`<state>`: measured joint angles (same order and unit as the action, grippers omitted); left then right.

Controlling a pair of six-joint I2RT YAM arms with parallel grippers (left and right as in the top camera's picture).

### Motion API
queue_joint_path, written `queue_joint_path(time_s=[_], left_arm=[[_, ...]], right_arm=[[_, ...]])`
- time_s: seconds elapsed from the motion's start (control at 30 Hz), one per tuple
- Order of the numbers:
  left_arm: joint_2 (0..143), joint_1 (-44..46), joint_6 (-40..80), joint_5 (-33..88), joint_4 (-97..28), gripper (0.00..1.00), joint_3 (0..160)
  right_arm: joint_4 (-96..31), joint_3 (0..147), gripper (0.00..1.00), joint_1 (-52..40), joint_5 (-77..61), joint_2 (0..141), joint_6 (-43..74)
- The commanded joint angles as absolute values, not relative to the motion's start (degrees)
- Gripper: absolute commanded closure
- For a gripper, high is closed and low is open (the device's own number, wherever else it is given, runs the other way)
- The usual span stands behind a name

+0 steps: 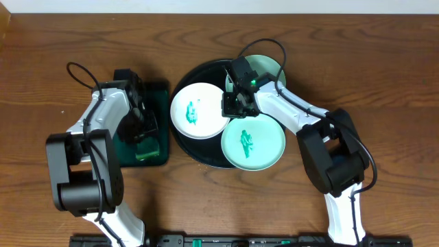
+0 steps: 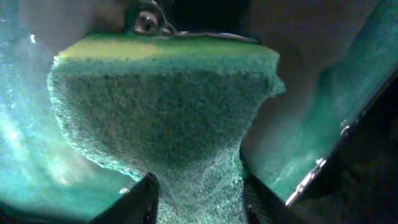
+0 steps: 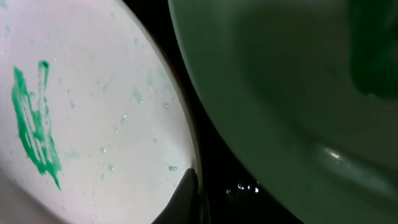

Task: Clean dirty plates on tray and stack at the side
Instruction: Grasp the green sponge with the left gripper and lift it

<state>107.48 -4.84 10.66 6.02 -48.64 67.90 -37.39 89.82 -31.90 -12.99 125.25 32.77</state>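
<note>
The black round tray (image 1: 206,68) holds three plates. A white plate (image 1: 197,111) with a teal smear lies at its left. A smeared turquoise plate (image 1: 264,144) lies at the front right. A second turquoise plate (image 1: 269,68) at the back is partly hidden by my right arm. My right gripper (image 1: 235,104) is at the white plate's right rim. In the right wrist view one dark finger (image 3: 198,199) lies on that rim (image 3: 93,93), with a turquoise plate (image 3: 280,93) to the right. My left gripper (image 1: 144,140) is closing on a green-and-yellow sponge (image 2: 168,106).
A rectangular dark green tray (image 1: 162,92) lies left of the black tray, under my left gripper, and its wet teal floor (image 2: 37,155) shows in the left wrist view. Brown wood tabletop (image 1: 384,82) surrounds both trays.
</note>
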Motion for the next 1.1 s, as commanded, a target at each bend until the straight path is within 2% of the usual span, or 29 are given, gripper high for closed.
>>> queue_joint_path(time_s=[0.0,0.07,0.1,0.3,0.57,1.07], left_arm=[[108.99,-5.19,11.00,6.44,-46.00,0.78,68.31],[108.99,-5.19,11.00,6.44,-45.45,0.92,68.31],[108.99,-5.19,11.00,6.44,-45.04,0.93,68.31],[108.99,-5.19,11.25,7.07,-45.15,0.90,68.31],[107.46,-5.06,12.95,8.56,-45.74,0.93,69.54],[88.14,-5.02,13.21,8.62,-45.74,0.93,69.91]], right_arm=[[-39.62,89.01,0.99,-32.27,-14.44,127.00,30.55],[-39.62,89.01,0.99,-32.27,-14.44,127.00,30.28],[-39.62,89.01,0.99,-32.27,-14.44,127.00,30.13],[-39.68,89.01,0.99,-32.29,-14.44,127.00,30.13],[-39.70,89.01,0.99,-32.29,-14.44,127.00,30.13],[-39.75,89.01,0.99,-32.29,-14.41,127.00,30.13]])
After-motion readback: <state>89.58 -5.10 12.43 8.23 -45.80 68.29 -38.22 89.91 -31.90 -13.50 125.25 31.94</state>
